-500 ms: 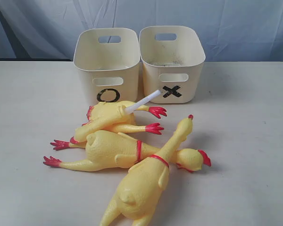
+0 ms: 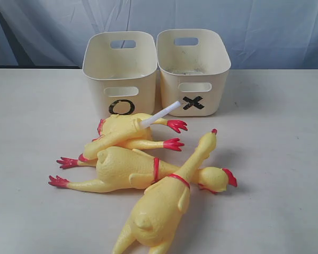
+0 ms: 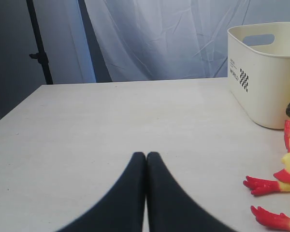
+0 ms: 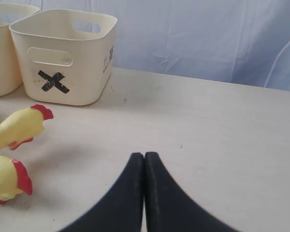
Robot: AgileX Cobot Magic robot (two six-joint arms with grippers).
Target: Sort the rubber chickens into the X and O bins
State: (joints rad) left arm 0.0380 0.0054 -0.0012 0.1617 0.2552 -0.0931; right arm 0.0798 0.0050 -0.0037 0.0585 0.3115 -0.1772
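Exterior view: all three rubber chickens (image 2: 127, 169) lie heaped on the counter (image 2: 275, 174) before the O bin (image 2: 98, 90) and X bin (image 2: 169, 100). None appears sorted, so all the sorting remains. The left jaws and right jaws are pressed shut, empty.

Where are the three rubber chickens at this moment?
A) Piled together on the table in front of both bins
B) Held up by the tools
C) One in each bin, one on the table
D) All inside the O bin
A: the short chicken, the long chicken and the nearest chicken lie overlapping on the table, in front of the O bin and the X bin.
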